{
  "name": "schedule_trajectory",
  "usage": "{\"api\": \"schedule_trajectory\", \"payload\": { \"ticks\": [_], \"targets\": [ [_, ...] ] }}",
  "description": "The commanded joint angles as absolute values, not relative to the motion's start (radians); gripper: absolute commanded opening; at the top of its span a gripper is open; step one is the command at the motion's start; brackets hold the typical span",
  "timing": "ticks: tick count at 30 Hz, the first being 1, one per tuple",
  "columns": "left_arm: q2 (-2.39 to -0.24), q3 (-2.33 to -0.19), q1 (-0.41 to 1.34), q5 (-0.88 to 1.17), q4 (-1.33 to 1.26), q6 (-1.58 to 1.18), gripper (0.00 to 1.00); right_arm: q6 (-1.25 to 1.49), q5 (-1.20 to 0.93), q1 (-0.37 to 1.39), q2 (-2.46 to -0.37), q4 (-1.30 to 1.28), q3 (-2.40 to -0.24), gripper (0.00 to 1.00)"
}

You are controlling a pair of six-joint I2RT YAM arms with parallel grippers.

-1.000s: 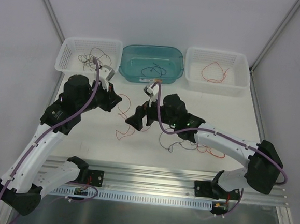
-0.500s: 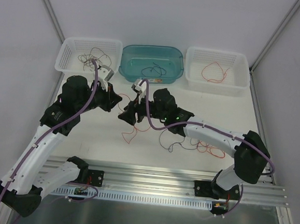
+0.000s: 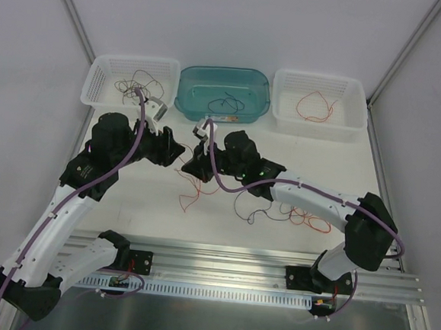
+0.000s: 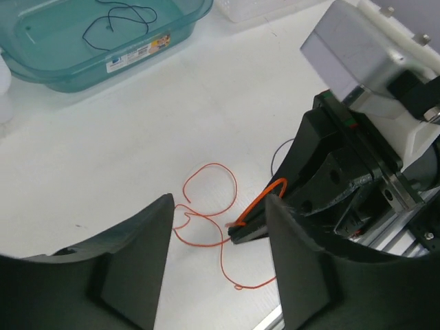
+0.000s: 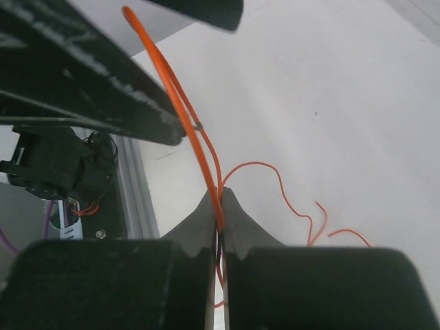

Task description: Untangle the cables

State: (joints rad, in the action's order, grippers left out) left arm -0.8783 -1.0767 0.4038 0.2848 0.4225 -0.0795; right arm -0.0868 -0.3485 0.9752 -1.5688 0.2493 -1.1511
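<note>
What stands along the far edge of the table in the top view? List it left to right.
Left white basket with thin dark wires, teal tub with one dark wire, right white basket with a red wire.

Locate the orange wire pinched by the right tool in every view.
Top external: orange wire, left of centre, below the right tool.
Left wrist: lower centre, arcing up-right.
Right wrist: centre, rising up-left.
Shared landmark: the right tool's shut tips.
</note>
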Motion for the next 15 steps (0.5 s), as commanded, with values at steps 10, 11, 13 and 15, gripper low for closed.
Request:
{"api": "schedule_trajectory", "payload": {
  "ticks": [10,11,13,15],
  "targets": [
    [-0.815,-1.025,0.385,0.180,0.334,-0.061,0.99,-0.190,-0.056,0.777,-1.376,-0.087,-1.310,0.01],
    [-0.812,-1.017,0.385,0.173,0.333,-0.058,0.99,-0.189,-0.045,0.758,-1.373,-0.101,-1.322,0.01],
    [-0.807,-1.009,0.385,0.152,0.327,-0.049,0.99,-0.190,-0.014,0.703,-1.364,-0.129,-1.354,0.01],
    [-0.808,-1.005,0.384,0.140,0.324,-0.043,0.99,-0.210,-0.008,0.666,-1.361,-0.164,-1.416,0.01]
  ]
}}
